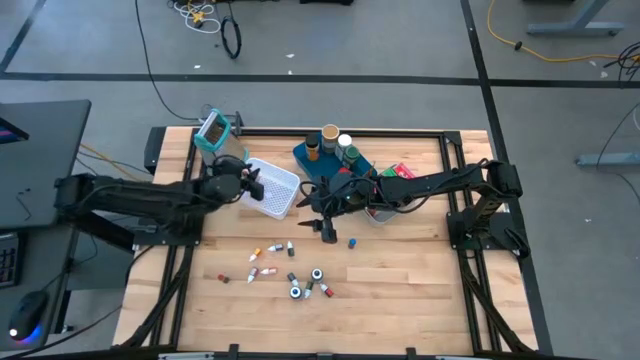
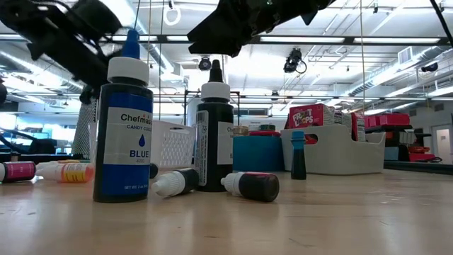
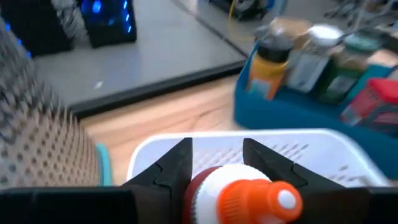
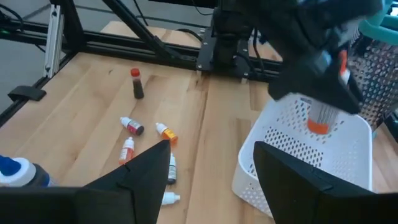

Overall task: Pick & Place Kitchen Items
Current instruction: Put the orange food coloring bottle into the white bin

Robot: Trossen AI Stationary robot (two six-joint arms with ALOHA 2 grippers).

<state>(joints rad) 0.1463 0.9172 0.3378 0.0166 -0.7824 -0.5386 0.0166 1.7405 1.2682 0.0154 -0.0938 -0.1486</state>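
The left arm is stretched low across the table's left side, its left gripper held over the near rim of the white mesh basket. Its jaws are partly closed on an orange-tipped bottle, white collar pinched between the fingers, base pointing down toward the basket in the right wrist view. The right arm is reached in from the right, the right gripper hanging just off the basket's front corner, jaws wide and nothing held. Bare wood is left beyond the basket's front edge, where loose small bottles are scattered well apart from both grippers.
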